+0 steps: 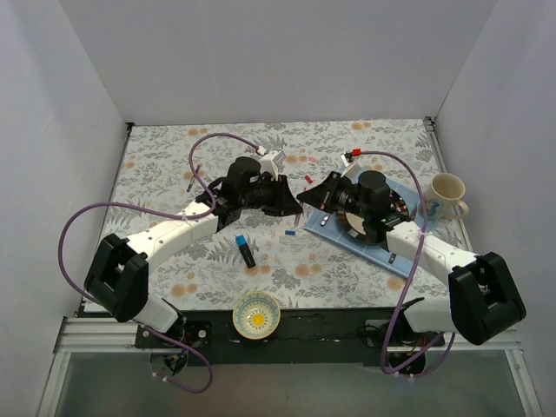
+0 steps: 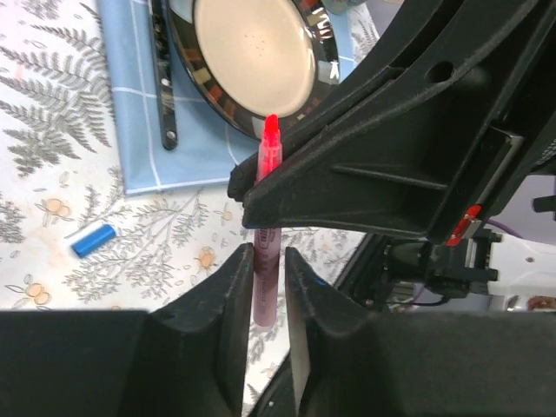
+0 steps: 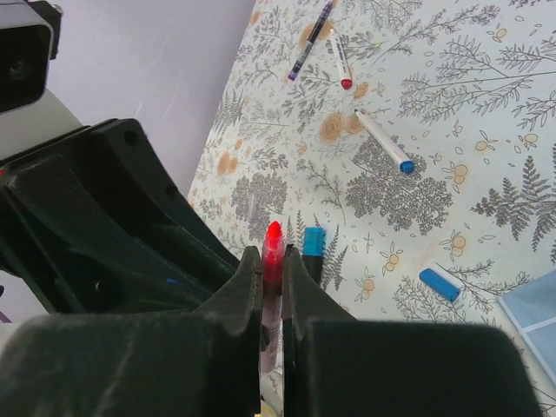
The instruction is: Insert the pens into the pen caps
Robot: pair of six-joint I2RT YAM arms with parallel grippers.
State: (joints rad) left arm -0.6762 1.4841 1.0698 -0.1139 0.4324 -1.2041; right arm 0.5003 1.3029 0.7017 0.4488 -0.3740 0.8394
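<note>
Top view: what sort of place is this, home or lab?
Likely a lab robot cell, not a home: plain white panels box in the workspace, two arms sit on an aluminium rail, and a mug and loose pens look staged on a fern-print cloth.

A lab robot booth dressed as a dining table: plain white walls point(image 1: 287, 52) box in a cloth-covered worktop point(image 1: 365, 139), with two robot arms point(image 1: 174, 230), a metal rail point(image 1: 104, 330), purple cables point(image 1: 130, 207), a mug point(image 1: 445, 195) and a plate point(image 2: 252, 52).
</note>
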